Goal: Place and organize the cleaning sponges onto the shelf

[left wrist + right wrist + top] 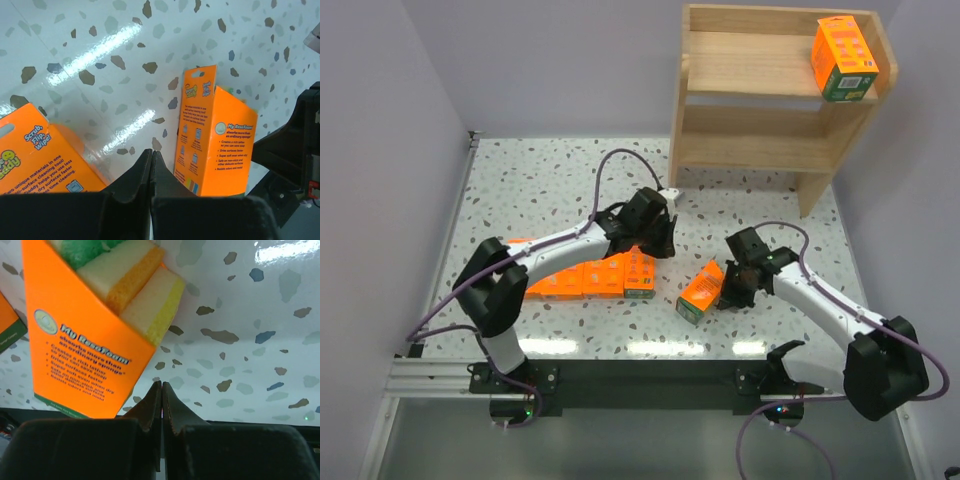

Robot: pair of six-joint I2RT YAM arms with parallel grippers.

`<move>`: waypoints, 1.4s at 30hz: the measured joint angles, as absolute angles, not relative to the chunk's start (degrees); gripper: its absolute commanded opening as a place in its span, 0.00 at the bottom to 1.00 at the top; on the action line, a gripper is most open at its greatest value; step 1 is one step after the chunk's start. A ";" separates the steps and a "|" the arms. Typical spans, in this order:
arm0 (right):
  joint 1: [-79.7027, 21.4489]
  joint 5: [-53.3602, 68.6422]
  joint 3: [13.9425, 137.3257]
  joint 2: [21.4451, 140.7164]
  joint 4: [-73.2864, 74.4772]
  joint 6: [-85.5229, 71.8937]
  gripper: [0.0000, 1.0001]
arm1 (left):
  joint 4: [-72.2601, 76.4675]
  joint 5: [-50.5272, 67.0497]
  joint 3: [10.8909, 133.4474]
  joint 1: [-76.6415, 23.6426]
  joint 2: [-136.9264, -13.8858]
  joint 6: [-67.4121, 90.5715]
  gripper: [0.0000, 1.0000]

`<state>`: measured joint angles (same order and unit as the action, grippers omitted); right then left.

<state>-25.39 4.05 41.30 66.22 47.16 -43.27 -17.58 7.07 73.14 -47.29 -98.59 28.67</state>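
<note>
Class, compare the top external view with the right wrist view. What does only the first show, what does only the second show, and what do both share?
Only the top external view: the shelf, one sponge pack standing on its upper tier, and a row of packs lying by the left arm.
Only the right wrist view: the green, orange and yellow sponges showing at the pack's open end, and its small print.
Both: the lone pack on the speckled table beside the right gripper, jaws shut on nothing.
</note>
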 measured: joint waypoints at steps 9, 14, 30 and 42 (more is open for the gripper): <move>-24.69 7.64 35.64 71.83 34.46 -47.92 0.00 | -14.92 12.47 72.38 -49.82 -104.20 26.50 0.00; -20.73 12.23 34.46 75.90 26.76 -47.37 0.00 | -12.40 15.49 70.13 -51.35 -104.90 26.35 0.00; -12.80 26.83 44.84 93.80 18.81 -35.27 0.00 | -9.30 17.06 63.83 -54.06 -100.53 30.74 0.00; -12.64 7.03 55.66 93.65 34.85 -32.69 0.00 | -7.09 15.14 66.15 -55.81 -96.95 32.40 0.00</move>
<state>-12.64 7.03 55.66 93.65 34.85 -32.69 -7.09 15.14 66.15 -55.81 -96.95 32.40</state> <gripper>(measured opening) 0.007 0.015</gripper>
